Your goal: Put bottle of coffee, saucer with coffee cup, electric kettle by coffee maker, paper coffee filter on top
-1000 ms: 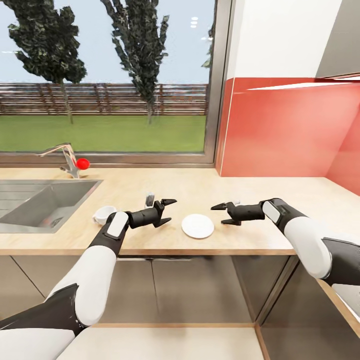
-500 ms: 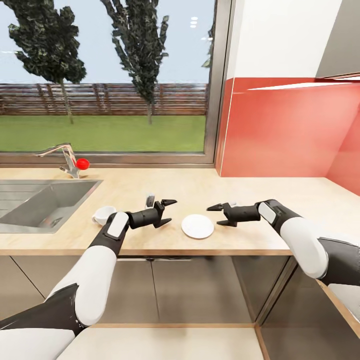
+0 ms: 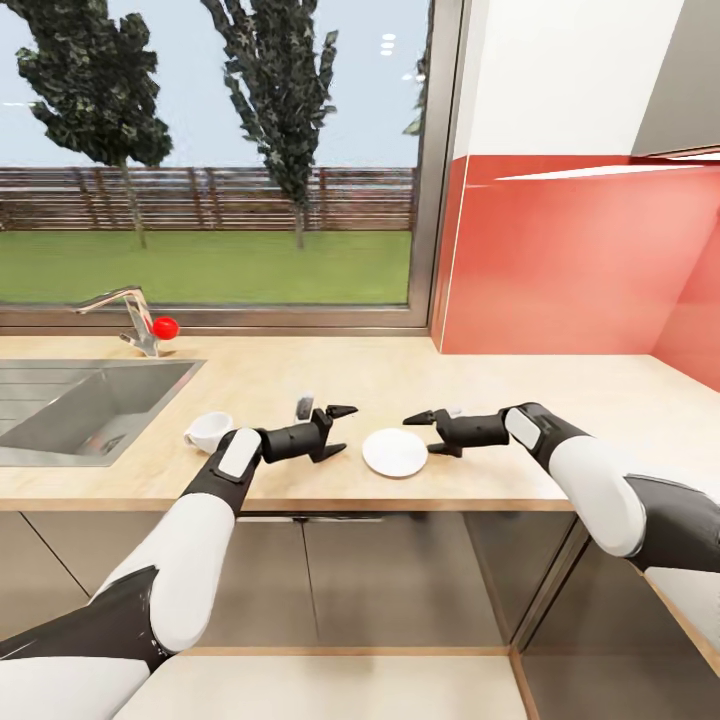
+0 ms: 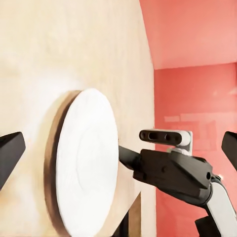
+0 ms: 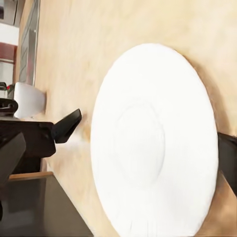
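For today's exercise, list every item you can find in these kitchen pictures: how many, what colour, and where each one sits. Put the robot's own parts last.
saucer: 1, white, flat on countertop between the grippers
coffee cup: 1, white, upright, near sink
countertop: 1, light wood
sink: 1, grey steel, far left
tap: 1, metal, red knob, behind sink
backsplash: red, right wall
left gripper: 1, black, open
wrist camera: 1, on left gripper
right gripper: 1, black, open

White saucer (image 3: 394,452) flat on countertop (image 3: 560,400), cup (image 3: 207,430) upright
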